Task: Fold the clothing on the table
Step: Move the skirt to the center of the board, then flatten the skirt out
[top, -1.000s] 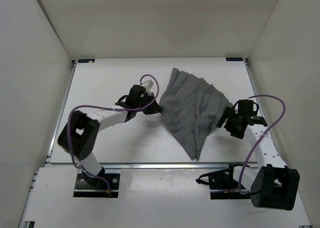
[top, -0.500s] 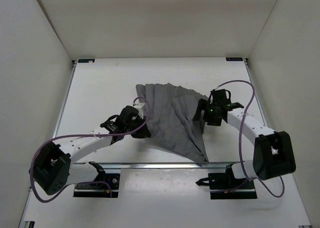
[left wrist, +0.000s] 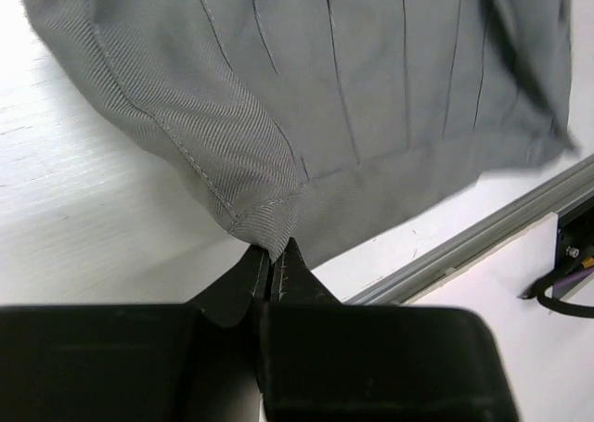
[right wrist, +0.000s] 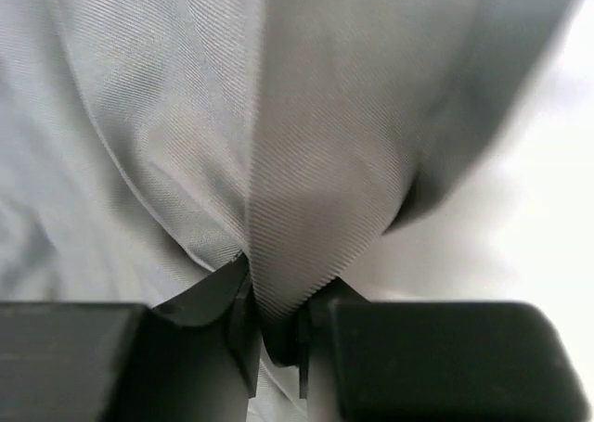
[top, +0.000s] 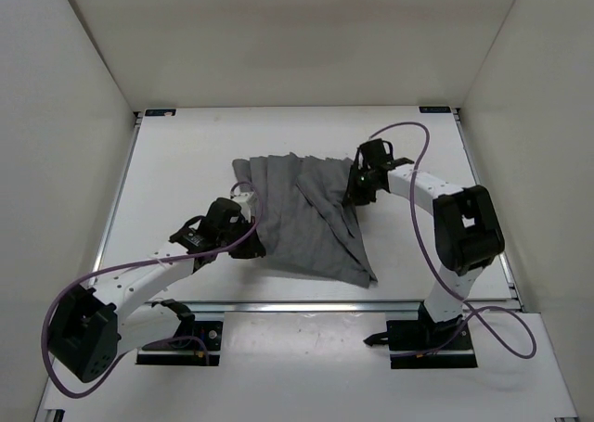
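The grey clothing (top: 311, 223) lay in the middle of the white counter (top: 186, 153), spread out with long pleats running down it. Its lower corner tapered towards the rail (top: 306, 304) along the bottom edge of the counter.

The left arm (top: 148, 269) reached in from the lower left of the overhead view and met the garment's left edge. In the left wrist view the left jaws were pressed together on a stitched, hemmed corner of the clothing (left wrist: 371, 88), which was pinched between their tips. White counter (left wrist: 83, 227) showed to the left of that corner and the metal rail (left wrist: 483, 241) ran across the lower right.

The right arm (top: 422, 185) curved up the right side of the overhead view and bent over to the garment's upper right edge. In the right wrist view the right jaws were drawn in close on a bunched fold of the clothing (right wrist: 306, 162). The fabric filled the narrow gap between them and took up most of that frame.
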Robot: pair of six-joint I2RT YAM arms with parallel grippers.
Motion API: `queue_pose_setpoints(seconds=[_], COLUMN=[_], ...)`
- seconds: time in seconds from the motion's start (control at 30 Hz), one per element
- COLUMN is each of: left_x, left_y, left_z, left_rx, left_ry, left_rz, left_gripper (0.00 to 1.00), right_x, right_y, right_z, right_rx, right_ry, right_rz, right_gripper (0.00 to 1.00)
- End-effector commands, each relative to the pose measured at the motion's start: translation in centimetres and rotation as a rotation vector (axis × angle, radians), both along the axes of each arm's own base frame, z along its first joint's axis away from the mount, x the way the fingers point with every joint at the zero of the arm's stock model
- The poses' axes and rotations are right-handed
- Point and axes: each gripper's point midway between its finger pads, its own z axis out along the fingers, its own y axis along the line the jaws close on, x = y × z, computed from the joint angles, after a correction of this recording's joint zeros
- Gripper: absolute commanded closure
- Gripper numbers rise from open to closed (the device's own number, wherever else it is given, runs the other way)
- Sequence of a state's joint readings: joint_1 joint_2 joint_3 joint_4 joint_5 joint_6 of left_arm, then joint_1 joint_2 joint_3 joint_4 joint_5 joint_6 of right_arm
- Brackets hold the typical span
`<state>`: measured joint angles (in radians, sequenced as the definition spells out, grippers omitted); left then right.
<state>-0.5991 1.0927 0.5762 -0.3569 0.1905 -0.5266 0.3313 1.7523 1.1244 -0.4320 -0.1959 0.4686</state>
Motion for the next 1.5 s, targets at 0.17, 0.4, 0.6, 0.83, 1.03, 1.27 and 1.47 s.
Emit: queue_pose_setpoints(seconds=[0.17, 0.4, 0.6, 0.83, 1.03, 1.27, 1.47], left_x=[1.2, 1.6, 2.0, 2.0, 1.9, 1.8, 1.8], left_y=[2.0, 1.9, 1.9, 1.2, 1.4, 1.7, 2.1], left_z=[0.1, -0.2, -0.2, -0.4, -0.3, -0.2, -0.1], left_rx=[0.017, 0.024, 0.015, 0.002, -0.004, -0.016, -0.027], left_ry=[-0.019, -0.014, -0.017, -0.005, -0.004, 0.001, 0.013], left_rz=[0.061, 0.061, 0.075, 0.061, 0.076, 0.093, 0.104], left_gripper=[1.00, 1.00, 1.00, 1.00, 1.00, 1.00, 1.00], right_x=[9.4, 2.2, -5.9, -10.2, -11.1, -11.9, -12.1], right_y=[0.5, -2.7, -2.8, -1.7, -1.0, -0.5, -0.4], right_z=[7.2, 6.3, 4.7, 1.7, 0.6, -1.1, -1.7], right_rx=[0.020, -0.006, 0.019, 0.044, 0.041, 0.014, 0.024], right_ry=[-0.245, -0.250, -0.271, -0.199, -0.196, -0.153, -0.109], right_rz=[-0.026, -0.008, 0.083, 0.128, 0.158, 0.196, 0.189], right_gripper=[0.75, 0.21, 0.24, 0.31, 0.46, 0.52, 1.00])
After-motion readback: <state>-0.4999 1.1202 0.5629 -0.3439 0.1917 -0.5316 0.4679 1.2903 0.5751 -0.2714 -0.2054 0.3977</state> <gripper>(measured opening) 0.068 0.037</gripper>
